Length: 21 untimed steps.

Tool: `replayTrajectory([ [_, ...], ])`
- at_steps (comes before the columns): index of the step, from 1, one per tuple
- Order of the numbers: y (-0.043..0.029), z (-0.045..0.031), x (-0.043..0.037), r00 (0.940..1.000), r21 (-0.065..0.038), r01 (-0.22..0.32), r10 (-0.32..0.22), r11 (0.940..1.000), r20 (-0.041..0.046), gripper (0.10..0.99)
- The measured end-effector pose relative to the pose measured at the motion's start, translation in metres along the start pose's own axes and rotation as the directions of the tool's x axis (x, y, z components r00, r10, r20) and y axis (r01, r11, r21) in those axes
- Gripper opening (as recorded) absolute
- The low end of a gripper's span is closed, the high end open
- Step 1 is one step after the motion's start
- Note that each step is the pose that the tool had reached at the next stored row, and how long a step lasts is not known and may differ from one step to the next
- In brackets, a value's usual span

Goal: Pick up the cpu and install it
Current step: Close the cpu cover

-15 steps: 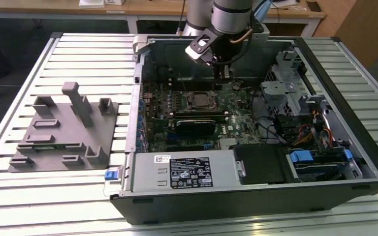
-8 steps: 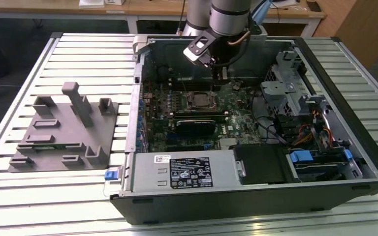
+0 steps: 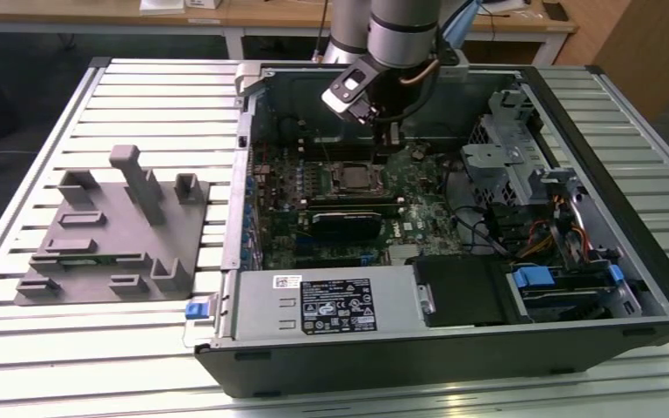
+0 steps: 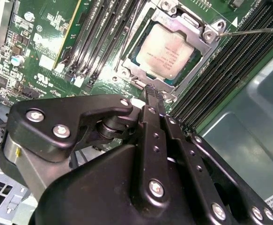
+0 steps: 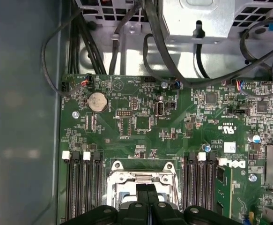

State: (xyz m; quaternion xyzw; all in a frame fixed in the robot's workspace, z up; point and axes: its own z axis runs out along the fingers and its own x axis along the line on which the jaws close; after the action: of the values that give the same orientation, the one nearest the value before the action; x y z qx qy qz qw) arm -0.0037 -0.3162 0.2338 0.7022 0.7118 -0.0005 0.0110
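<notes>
1. Exterior view: The arm (image 3: pixel 399 35) reaches down from above into an open computer case (image 3: pixel 451 348) lying on a slatted table (image 3: pixel 32 348). Its wrist is bent so that the gripper (image 3: pixel 388 132) points down at the circuit board (image 3: pixel 428 209). The socket (image 3: pixel 352 178) lies near the gripper, just below its tip. A grey fixture (image 3: pixel 114 226) stands well apart from the gripper, outside the case.

2. Second wrist view: The gripper (image 4: pixel 151 91) is clenched, its two black fingers pressed together with nothing between them. Just past the fingertips, and apart from them, the cpu (image 4: pixel 166 50) sits flat inside the metal frame of the socket (image 4: pixel 132 65), pale top up. Memory slots (image 4: pixel 99 42) run along either side of the socket, and a thin lever (image 4: pixel 253 31) juts out from its far corner.

3. First wrist view: The gripper (image 5: pixel 147 190) hangs over the socket (image 5: pixel 141 176), fingers closed to a thin seam and covering the socket's middle. Beyond the tip lie a coin battery (image 5: pixel 98 101) and, farther off, dark cables (image 5: pixel 113 42).
</notes>
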Motion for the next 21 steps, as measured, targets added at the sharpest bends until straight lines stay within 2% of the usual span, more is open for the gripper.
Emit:
replayTrajectory([
  [4,-0.0043,0.0002,-0.0001,1.0,0.0,0.0,0.0,1.0,0.0001,0.106],
  [9,-0.0059,0.0004,-0.0001,1.0,0.0,0.0,0.0,1.0,0.0,0.106],
  [16,-0.0129,0.001,0.0,1.0,0.0,0.0,0.0,1.0,0.0,0.106],
  [21,-0.0151,0.0012,0.0,1.0,0.0,0.0,0.0,1.0,-0.0001,0.106],
])
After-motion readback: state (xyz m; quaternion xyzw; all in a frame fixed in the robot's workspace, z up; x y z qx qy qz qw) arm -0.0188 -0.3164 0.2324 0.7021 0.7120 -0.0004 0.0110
